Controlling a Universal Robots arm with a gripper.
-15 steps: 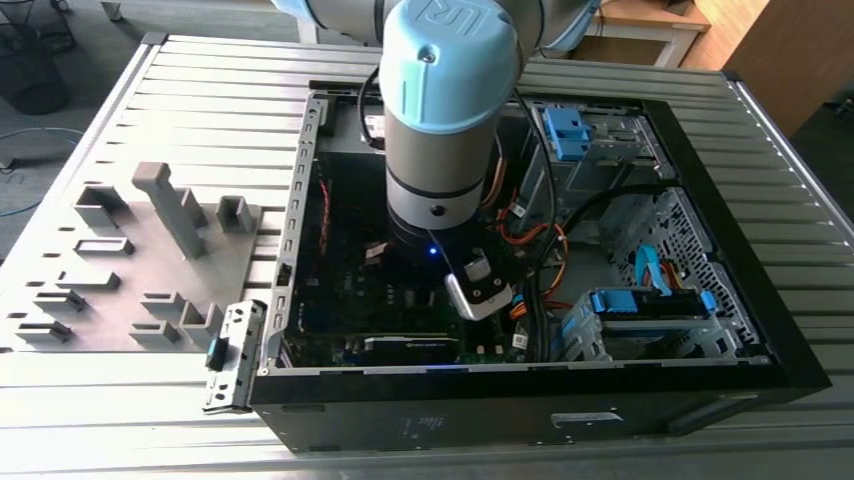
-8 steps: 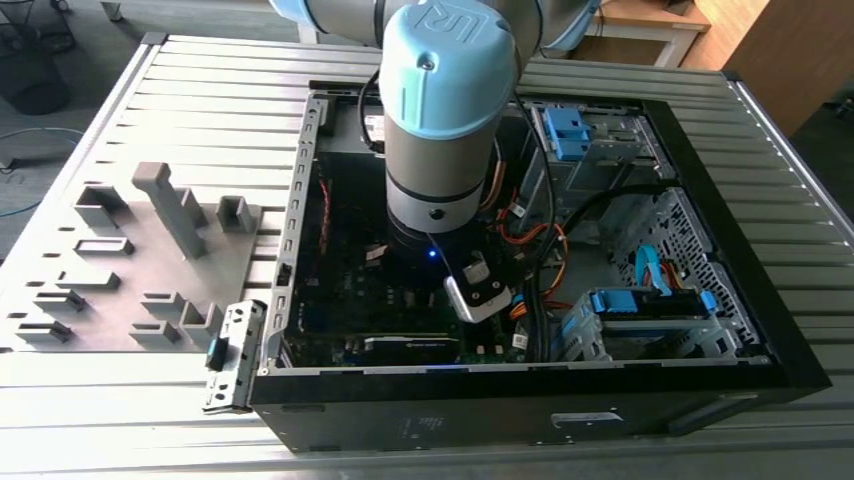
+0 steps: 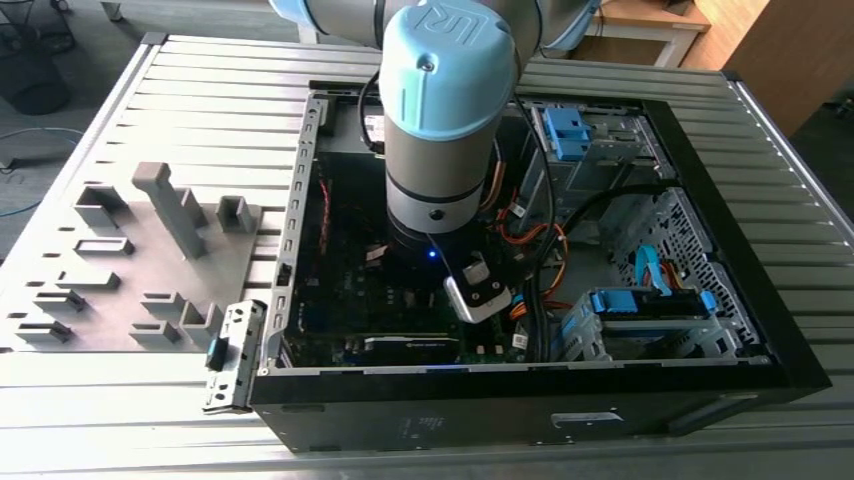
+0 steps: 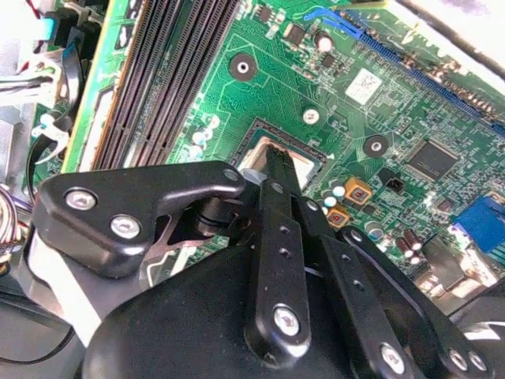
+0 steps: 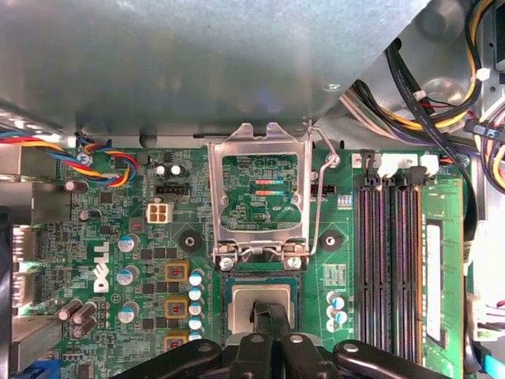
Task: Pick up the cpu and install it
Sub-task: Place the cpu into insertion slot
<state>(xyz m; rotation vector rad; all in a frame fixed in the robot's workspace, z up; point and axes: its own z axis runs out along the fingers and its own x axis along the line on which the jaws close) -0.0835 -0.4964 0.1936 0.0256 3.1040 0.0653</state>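
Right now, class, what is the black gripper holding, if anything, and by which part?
Nothing. The black gripper is down on the shiny silver square cpu lying in its socket; it is not gripping the chip.

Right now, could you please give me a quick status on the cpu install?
Gripper low over the socket, tip at the cpu. It lies in the socket. Load plate hinged up, off the socket.
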